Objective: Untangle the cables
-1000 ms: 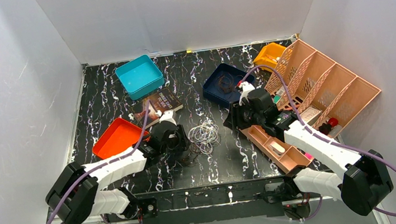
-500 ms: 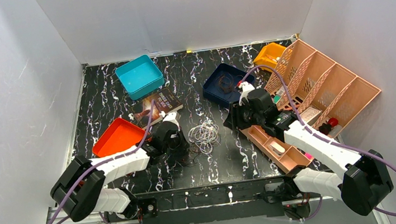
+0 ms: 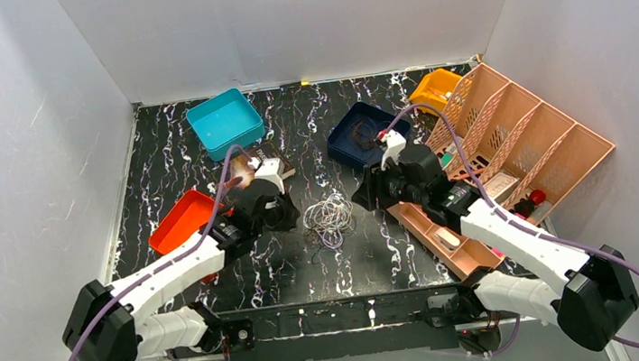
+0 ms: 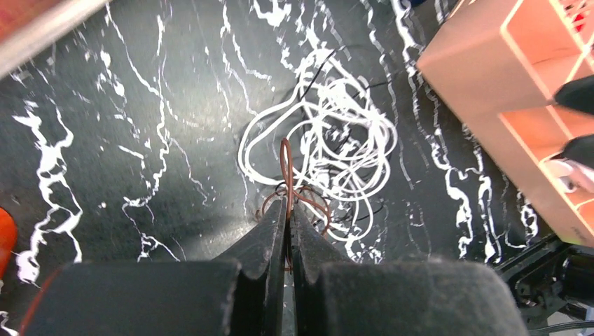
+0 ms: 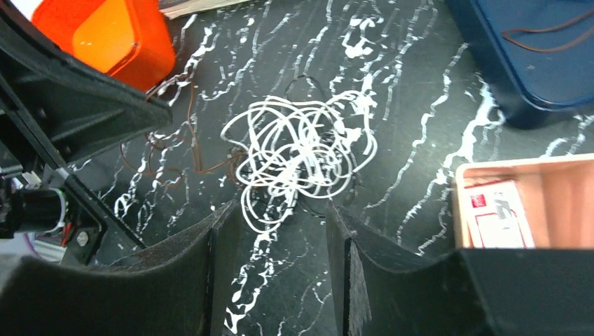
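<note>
The cables lie as a wiry tangle (image 3: 329,217) mid-table: whitish loops (image 4: 343,140), thin black strands and a dark brown wire (image 4: 285,164). My left gripper (image 4: 288,204) is shut on the brown wire, which rises in a loop from between its fingertips, just left of the white loops. In the top view the left gripper (image 3: 281,212) is lifted beside the tangle. My right gripper (image 5: 280,213) is open and empty, hovering over the white loops (image 5: 301,150); in the top view it (image 3: 370,195) is just right of the tangle. More brown wire (image 5: 192,150) trails left.
An orange tray (image 3: 182,221) and a book (image 3: 270,163) lie behind the left arm. A teal tray (image 3: 225,123), a navy tray (image 3: 365,134) holding brown wire, a yellow tray (image 3: 432,88) and a pink organiser rack (image 3: 520,135) stand at the back and right.
My left gripper has moved up and away from the near edge, lifting the brown wire with it. My right gripper has shifted slightly left toward the tangle.
</note>
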